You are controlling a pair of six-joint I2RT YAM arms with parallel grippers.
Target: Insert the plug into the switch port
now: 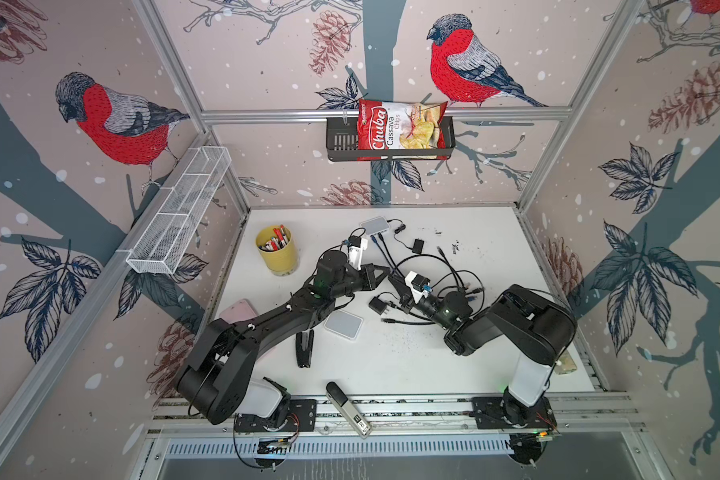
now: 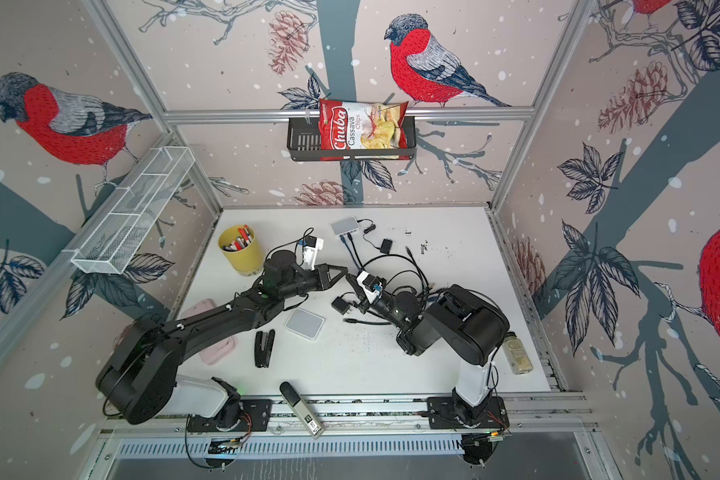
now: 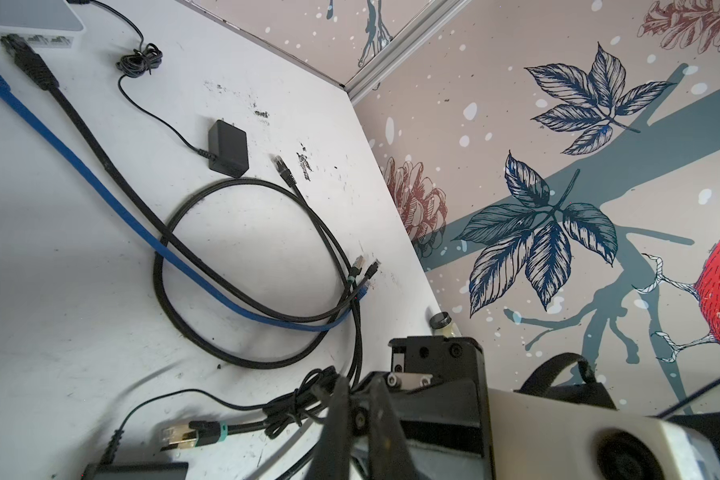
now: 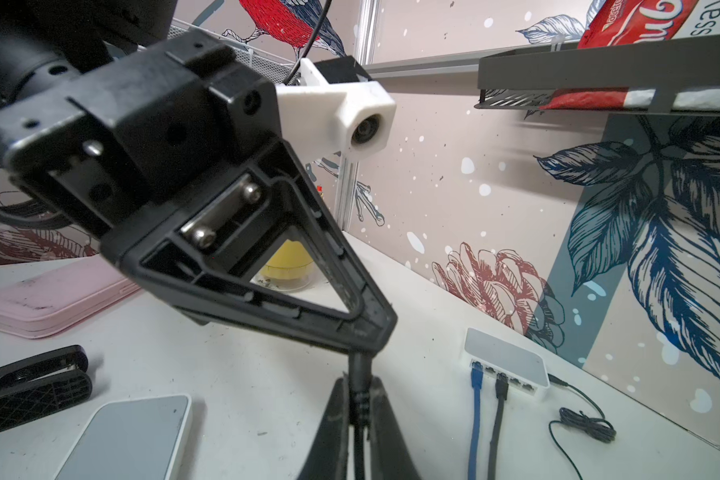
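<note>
Both arms meet over the middle of the table (image 1: 454, 365). The left end effector (image 4: 373, 332) is clenched, and a black cable (image 4: 360, 368) leaves its tip. The right end effector (image 4: 360, 395) sits directly below that tip. Its two fingers (image 4: 333, 428) press against the ribbed boot of the same cable from both sides, so we read it as grasping the cable. The connector tip of the plug is hidden between the two end effectors, and we cannot tell which way it faces. In both top views the two tips are almost touching.

The switch (image 4: 506, 363) is a small white box lying flat near the back edge of the table, well apart from both end effectors. Its port face is turned toward the arms. A blue cable (image 4: 474, 415) and a dark patch cable (image 4: 497, 415) are seated in two of its ports.

A flat white device (image 1: 344, 324) lies just beside the left forearm. A black stapler (image 1: 304, 347) lies near it. A yellow cup (image 1: 277, 251) of pens stands toward the table's back left.
</note>
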